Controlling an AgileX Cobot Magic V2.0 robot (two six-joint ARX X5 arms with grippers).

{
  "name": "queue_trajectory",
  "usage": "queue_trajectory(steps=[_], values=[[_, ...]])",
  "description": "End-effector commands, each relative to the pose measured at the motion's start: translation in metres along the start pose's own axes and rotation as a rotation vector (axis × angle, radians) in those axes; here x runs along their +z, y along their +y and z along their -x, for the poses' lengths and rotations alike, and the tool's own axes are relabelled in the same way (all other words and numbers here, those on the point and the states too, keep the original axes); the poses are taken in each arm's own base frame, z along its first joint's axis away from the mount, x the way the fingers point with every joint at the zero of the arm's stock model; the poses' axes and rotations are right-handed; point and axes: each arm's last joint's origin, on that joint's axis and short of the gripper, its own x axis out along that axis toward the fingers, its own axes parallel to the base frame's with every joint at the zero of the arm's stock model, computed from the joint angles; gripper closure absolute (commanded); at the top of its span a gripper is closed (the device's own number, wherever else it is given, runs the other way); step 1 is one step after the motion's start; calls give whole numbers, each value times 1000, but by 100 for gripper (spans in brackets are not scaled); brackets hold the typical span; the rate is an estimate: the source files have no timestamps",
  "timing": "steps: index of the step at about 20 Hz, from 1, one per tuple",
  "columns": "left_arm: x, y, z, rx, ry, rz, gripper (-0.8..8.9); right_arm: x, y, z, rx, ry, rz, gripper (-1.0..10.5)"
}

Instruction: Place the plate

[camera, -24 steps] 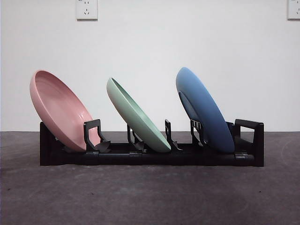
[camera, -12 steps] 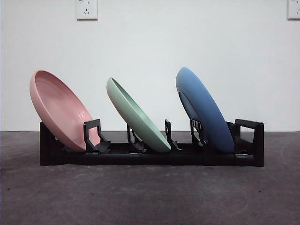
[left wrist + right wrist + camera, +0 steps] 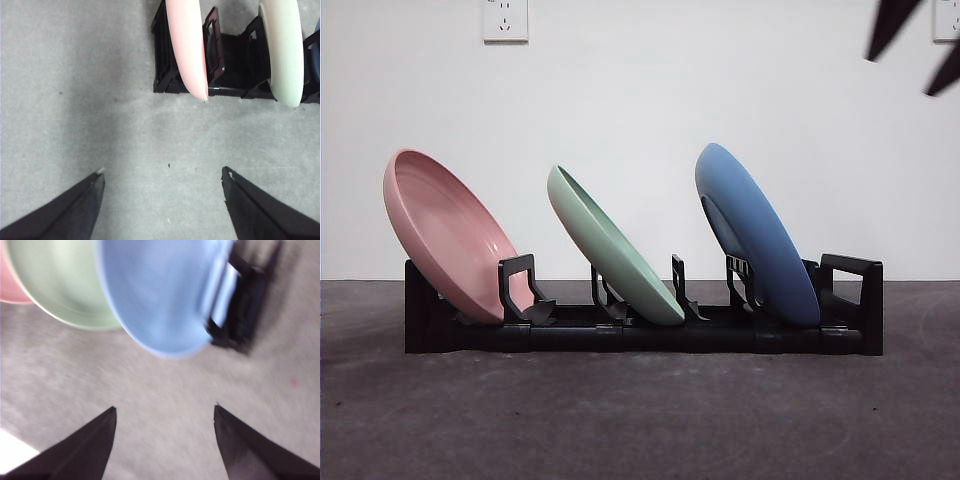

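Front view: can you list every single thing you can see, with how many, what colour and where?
Pink plate: one, pink, leaning in the rack's left end slot.
Green plate: one, pale green, leaning in the middle slot.
Blue plate: one, blue, leaning in the slot near the right end.
Rack: one, black, on the table.
Table: one, dark grey, under the rack.
Wall sockets: two, white, high on the wall.
Left gripper: black, open, above bare table, out of the front view.
Right gripper: black, open, empty, up and to the right of the blue plate; its tips show at the front view's top right corner.
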Motion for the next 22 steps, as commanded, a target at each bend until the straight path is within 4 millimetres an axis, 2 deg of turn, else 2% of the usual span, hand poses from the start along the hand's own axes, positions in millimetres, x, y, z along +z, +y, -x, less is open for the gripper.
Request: queue_trajectory(steps=[1, 5, 9, 15, 19, 22], values=[[6, -2, 4, -9, -31, -17, 439, 30, 12, -4, 18, -3, 30, 648], [6, -2, 4, -9, -30, -13, 439, 66, 35, -21, 12, -18, 106, 648], [6, -2, 4, -9, -30, -13, 439, 85, 52, -51, -4, 7, 157, 651], [9, -3, 4, -13, -53, -20, 438, 92, 61, -100, -24, 50, 192, 679], [9, -3, 4, -13, -54, -20, 439, 95, 60, -122, -61, 68, 196, 686], [9, -3, 4, -13, -56, -21, 438, 95, 57, -133, -67, 89, 193, 771]])
